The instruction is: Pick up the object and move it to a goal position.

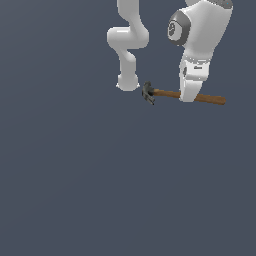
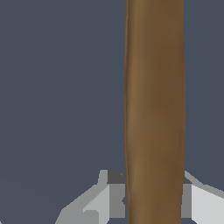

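The hammer (image 1: 165, 93) lies level in the exterior view, with its dark head (image 1: 147, 93) toward that view's left and its brown handle running to the right. My gripper (image 1: 187, 96) comes down over the middle of the handle. In the wrist view the handle (image 2: 154, 109) fills the space between my fingers (image 2: 114, 194), which press against it on both sides. The gripper (image 2: 153, 205) is shut on the handle. The head is out of the wrist view. I cannot tell whether the hammer rests on the floor or hangs just above it.
The floor is a plain dark blue-grey surface (image 1: 75, 175). The white arm's base and lower links (image 1: 128, 45) stand just behind the hammer head.
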You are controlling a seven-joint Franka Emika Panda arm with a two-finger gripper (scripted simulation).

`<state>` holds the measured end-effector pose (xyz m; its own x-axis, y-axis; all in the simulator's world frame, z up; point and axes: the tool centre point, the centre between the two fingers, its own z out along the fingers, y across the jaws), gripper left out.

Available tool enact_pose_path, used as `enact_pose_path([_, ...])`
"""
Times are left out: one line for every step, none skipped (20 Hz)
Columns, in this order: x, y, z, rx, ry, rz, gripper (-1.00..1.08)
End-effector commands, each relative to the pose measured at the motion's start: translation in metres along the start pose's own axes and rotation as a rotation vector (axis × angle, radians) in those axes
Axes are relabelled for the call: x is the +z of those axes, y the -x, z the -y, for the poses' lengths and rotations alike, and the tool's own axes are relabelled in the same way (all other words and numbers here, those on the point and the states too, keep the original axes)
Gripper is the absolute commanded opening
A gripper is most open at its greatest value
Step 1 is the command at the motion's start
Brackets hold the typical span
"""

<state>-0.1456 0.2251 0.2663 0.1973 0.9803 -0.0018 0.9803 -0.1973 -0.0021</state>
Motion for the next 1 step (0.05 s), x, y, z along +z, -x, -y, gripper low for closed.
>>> enact_pose_path([-0.0039,-0.0019,0.0017,0.001,0.002,-0.001,-1.0])
